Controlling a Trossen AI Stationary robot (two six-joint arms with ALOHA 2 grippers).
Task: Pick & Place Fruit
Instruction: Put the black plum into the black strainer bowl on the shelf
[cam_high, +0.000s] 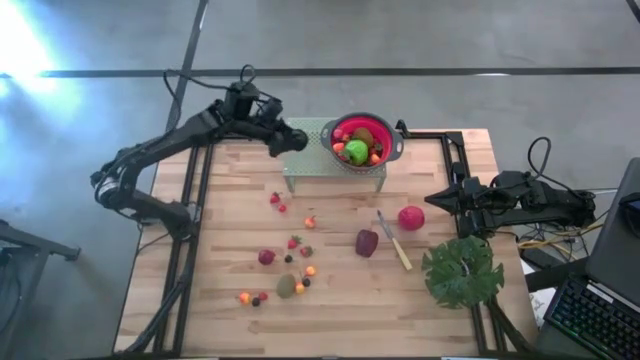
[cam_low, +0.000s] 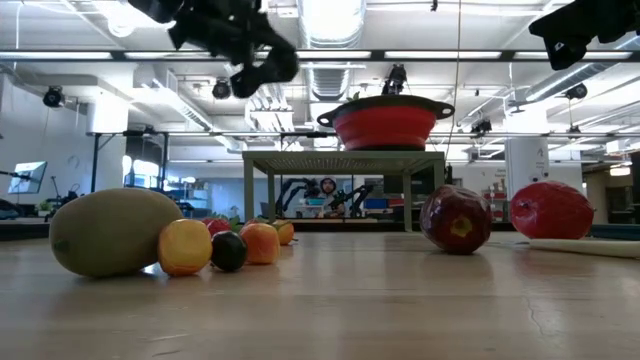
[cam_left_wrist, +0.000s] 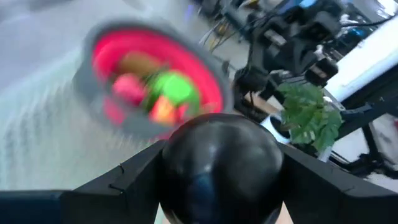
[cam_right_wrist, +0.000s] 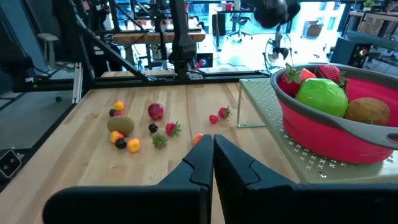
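Red collapsible colander (cam_high: 362, 143) on its perforated stand is collecting fruit; the left hand (cam_high: 296, 139) is hovering just beside it gripping a dark round fruit (cam_left_wrist: 217, 163), apparently to drop inside. Right hand (cam_right_wrist: 213, 163), fingers pressed together, is waiting beyond the colander's other side.

My left wrist camera shows a dark round fruit (cam_left_wrist: 221, 165) held between my left gripper's fingers (cam_left_wrist: 118, 180). Beyond it sits the red colander (cam_left_wrist: 102, 53), holding a green apple (cam_left_wrist: 174, 87), a strawberry (cam_left_wrist: 127, 90) and a brown kiwi (cam_left_wrist: 140, 62). A green leaf (cam_left_wrist: 311, 115) lies near the other arm (cam_left_wrist: 292, 43).
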